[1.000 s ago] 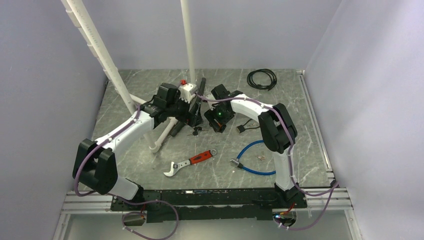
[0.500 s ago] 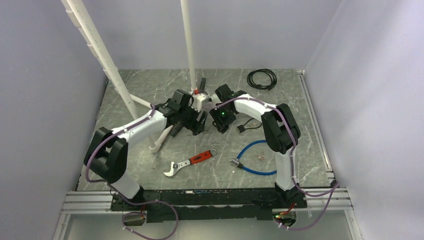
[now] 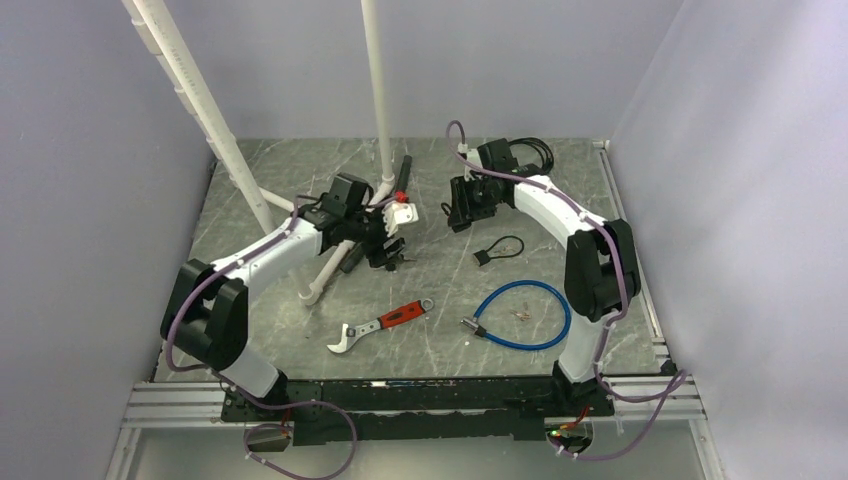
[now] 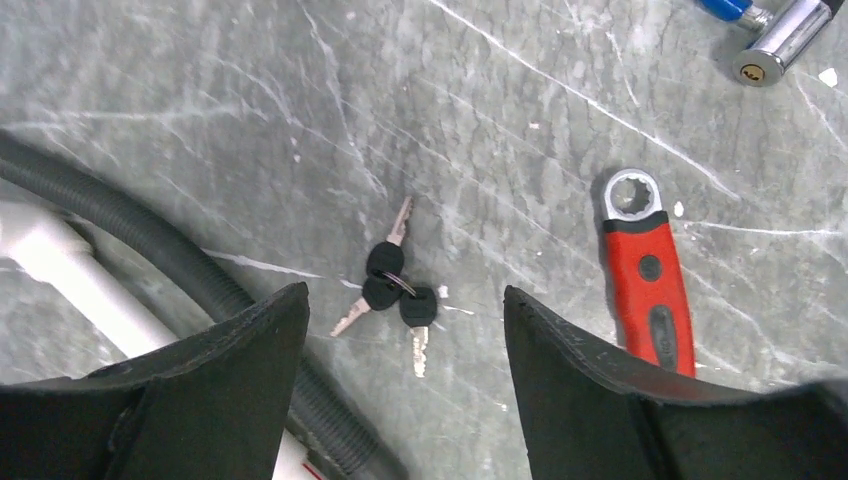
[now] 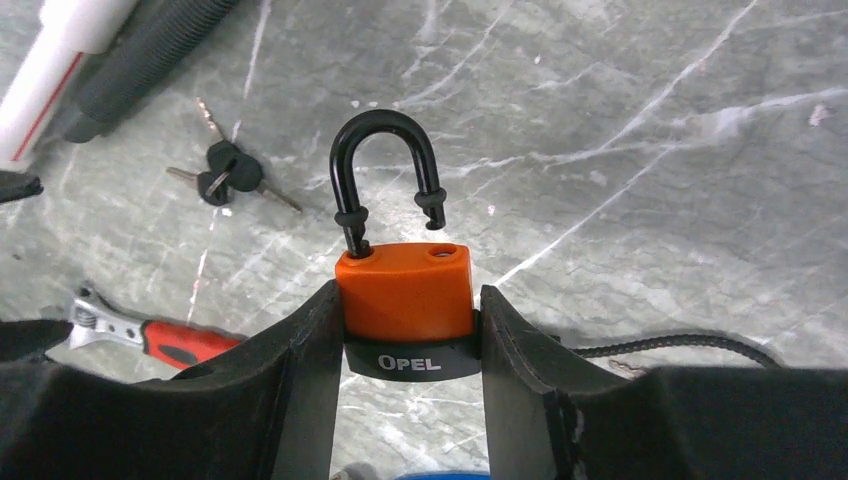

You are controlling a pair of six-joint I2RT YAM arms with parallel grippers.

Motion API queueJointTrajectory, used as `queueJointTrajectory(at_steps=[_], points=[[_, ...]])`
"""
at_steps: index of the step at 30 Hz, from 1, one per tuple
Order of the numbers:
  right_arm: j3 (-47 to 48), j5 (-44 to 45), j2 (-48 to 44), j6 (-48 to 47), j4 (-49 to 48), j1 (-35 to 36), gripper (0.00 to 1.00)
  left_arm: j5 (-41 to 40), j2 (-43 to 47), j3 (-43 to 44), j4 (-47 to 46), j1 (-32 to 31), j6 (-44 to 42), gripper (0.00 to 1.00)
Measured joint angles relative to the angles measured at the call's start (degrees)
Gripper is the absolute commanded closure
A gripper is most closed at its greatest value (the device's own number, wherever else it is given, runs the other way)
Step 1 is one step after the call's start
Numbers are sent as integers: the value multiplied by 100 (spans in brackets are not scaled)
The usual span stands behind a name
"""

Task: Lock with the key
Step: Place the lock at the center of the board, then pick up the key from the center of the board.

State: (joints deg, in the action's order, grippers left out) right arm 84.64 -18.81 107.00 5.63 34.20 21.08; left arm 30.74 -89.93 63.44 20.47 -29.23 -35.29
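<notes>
An orange padlock [image 5: 405, 290] with a black base marked OPEL sits between the fingers of my right gripper [image 5: 408, 300], which is shut on its body. Its black shackle [image 5: 385, 165] stands open, one end free of the body. In the top view my right gripper [image 3: 462, 205] hangs above the table at the back, right of centre. A bunch of black-headed keys [image 4: 395, 285] lies flat on the marble table [image 4: 500, 120], also visible in the right wrist view [image 5: 225, 175]. My left gripper [image 4: 405, 295] hovers open straight over the keys, touching nothing.
A red-handled wrench [image 3: 385, 320] lies near the front. A blue cable lock [image 3: 520, 315] curls at the right, with a small black lock and loop [image 3: 497, 248] behind it. A black cable coil [image 3: 525, 155] is at the back. White pipes [image 3: 380, 90] and a grey hose [image 4: 150, 250] stand beside the left gripper.
My right gripper closed on the padlock and carried it up and back to the right. My left gripper shifted over the keys and its jaws narrowed a little.
</notes>
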Motion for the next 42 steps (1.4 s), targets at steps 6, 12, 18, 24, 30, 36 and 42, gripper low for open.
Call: queueJointTrajectory(at_steps=[6, 12, 18, 24, 30, 36, 42], points=[[-367, -485, -356, 354, -216, -186, 100, 407, -212, 251, 396, 175, -1279, 40], [-531, -916, -970, 960, -496, -761, 100, 170, -1060, 566, 752, 87, -2306, 43], [-905, -1311, -1464, 1687, -1040, -1224, 100, -114, -1617, 933, 977, -17, -2776, 43], [-1139, -1493, -1515, 2201, -1248, -1443, 100, -350, -1939, 1130, 986, -181, -2922, 43], [-1270, -1502, -1663, 2507, -1515, -1532, 100, -579, -2114, 1152, 940, -280, -2964, 52], [-1432, -1598, -1928, 2935, -1803, -1641, 100, -935, -2155, 1137, 800, -323, -2946, 77], [-1432, -1622, -1954, 3080, -1937, -1683, 100, -962, -2162, 1252, 824, -337, -2870, 100]])
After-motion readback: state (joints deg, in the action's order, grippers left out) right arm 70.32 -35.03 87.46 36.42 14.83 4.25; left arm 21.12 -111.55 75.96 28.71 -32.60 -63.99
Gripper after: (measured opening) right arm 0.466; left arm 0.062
